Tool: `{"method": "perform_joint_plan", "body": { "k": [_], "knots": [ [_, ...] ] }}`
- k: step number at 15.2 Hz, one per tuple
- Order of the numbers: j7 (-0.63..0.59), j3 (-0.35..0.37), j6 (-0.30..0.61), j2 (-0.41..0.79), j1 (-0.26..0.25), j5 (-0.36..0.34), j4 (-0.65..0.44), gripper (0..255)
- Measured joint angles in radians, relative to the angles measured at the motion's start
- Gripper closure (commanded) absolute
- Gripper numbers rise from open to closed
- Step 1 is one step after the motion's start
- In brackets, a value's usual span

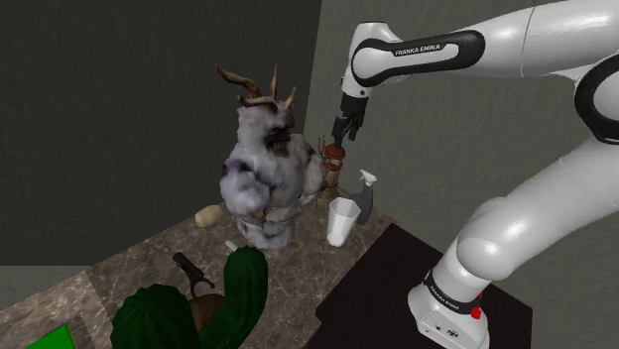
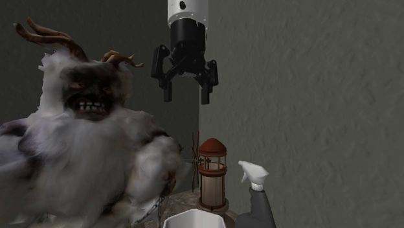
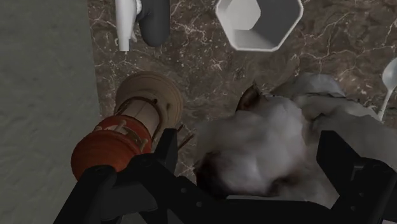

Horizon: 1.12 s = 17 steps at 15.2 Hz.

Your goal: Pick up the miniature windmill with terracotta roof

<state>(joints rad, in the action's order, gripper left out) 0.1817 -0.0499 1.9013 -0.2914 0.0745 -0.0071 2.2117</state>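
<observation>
Big shaggy horned monster figure (image 1: 263, 164) mid-counter, with a white cup (image 1: 342, 220) and dark spray bottle (image 1: 364, 201) off to its right in the shoulder view. Green cactus (image 1: 246, 283) sits nearer.

Small cream windmill (image 2: 212, 176) with terracotta roof stands upright.

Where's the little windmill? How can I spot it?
Find the big furry monster with antlers on the brown counter. Right beside it, near the wall, stands the little windmill. It alone has a reddish-brown dome roof on a cream tower, unlike the white cup and spray bottle.
</observation>
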Motion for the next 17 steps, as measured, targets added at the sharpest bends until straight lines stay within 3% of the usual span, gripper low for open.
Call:
{"method": "perform_joint_plan", "body": {
  "k": [11,17],
  "knots": [
    [0.058,-0.066,0.102,0.392,0.053,0.04,-0.306,0],
    [0.091,-0.087,0.093,0.601,0.095,0.079,-0.53,0]
  ]
}}
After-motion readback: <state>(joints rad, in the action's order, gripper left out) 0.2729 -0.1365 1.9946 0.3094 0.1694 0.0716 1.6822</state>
